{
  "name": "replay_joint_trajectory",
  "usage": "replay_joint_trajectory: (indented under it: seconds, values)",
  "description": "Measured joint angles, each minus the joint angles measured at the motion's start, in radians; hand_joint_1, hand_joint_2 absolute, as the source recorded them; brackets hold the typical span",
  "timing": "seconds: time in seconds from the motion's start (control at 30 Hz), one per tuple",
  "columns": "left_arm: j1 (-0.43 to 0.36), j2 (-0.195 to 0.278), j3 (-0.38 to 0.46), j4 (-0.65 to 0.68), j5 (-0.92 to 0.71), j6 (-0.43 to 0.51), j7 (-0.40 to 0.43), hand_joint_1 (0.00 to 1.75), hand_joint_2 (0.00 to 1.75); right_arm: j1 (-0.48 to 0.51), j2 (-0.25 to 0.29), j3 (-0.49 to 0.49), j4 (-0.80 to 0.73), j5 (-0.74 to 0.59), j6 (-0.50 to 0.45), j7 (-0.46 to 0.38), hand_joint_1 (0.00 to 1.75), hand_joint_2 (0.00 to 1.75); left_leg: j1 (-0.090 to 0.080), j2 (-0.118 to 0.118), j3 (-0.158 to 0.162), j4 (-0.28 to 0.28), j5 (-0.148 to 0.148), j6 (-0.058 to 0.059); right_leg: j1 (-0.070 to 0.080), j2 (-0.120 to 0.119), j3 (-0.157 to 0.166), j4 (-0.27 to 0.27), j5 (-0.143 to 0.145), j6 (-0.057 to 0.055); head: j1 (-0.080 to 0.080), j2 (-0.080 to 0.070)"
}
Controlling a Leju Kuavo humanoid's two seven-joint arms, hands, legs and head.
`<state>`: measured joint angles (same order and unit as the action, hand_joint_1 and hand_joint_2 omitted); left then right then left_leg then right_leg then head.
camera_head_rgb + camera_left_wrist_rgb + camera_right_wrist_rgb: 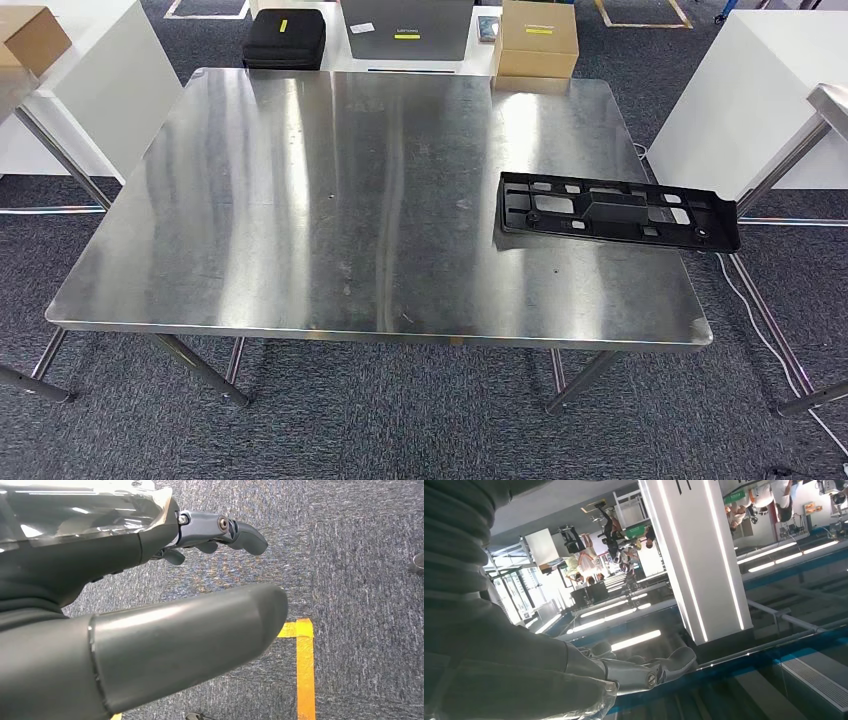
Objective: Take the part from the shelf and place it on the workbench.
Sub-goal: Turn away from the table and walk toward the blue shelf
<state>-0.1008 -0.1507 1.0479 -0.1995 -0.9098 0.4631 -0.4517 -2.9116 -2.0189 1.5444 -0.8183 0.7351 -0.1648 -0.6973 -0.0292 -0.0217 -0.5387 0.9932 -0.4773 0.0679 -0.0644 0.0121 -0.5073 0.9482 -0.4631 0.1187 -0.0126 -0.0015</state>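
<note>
A long black plastic part [618, 211] lies flat on the steel workbench [330, 190], at its right side, with one end reaching past the right edge. In the left wrist view my left hand [220, 535] hangs over grey carpet, fingers apart and holding nothing. My right hand [644, 670], in the right wrist view, is raised with its fingers stretched out against a ceiling with strip lights, and it holds nothing.
Behind the workbench stand a black case [286, 38], a grey box [408, 28] and a cardboard box [538, 40]. White cabinets [745, 95] flank the bench on both sides. A second steel table's corner [830, 100] shows at the right. Yellow floor tape [304, 670] lies under my left hand.
</note>
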Motion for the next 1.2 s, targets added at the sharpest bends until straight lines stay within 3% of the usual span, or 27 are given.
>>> replay_joint_trajectory:
  seconds: [1.2]
  values:
    - [0.000,0.000,0.000,0.000,0.000,0.000,0.000,0.00,0.00,0.000,-0.001,0.002,-0.005,0.000,0.000,0.000,0.00,1.75,0.000,0.000,0.000,0.000,0.000,0.000,0.000,0.000,0.000,0.000,0.000,0.000,0.000,0.000]
